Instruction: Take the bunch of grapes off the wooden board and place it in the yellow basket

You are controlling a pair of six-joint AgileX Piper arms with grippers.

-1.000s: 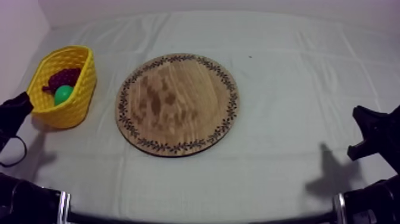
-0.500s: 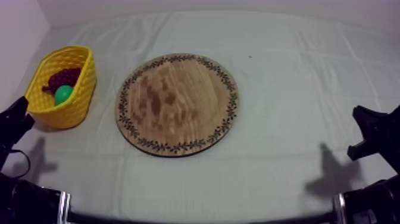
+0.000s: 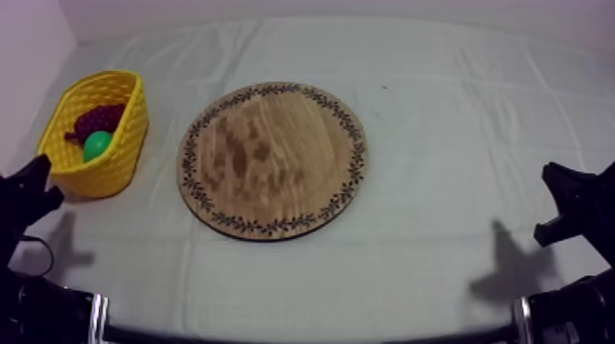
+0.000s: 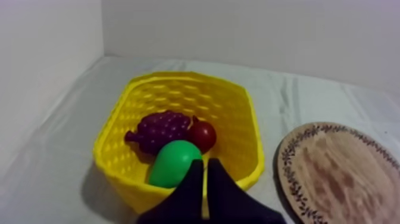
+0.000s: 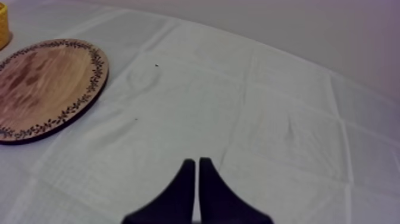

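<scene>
The purple bunch of grapes (image 3: 99,119) (image 4: 162,130) lies inside the yellow basket (image 3: 124,155) (image 4: 247,125) at the table's left, beside a green pear (image 3: 97,144) (image 4: 173,162) and a small red fruit (image 4: 203,135). The round wooden board (image 3: 273,159) (image 4: 339,173) (image 5: 41,83) sits bare in the middle. My left gripper (image 3: 38,174) (image 4: 204,168) is shut on nothing, well above the table at the left edge, just short of the basket's near wall. My right gripper (image 3: 552,178) (image 5: 196,162) is shut on nothing, at the right, well above bare cloth.
A pale wall (image 4: 41,71) runs along the table's left edge behind the basket. Grey-white cloth (image 3: 458,119) spreads wide between the board and my right arm.
My left gripper has barely moved, staying by the basket at the left edge of the top view. The right arm has not moved.
</scene>
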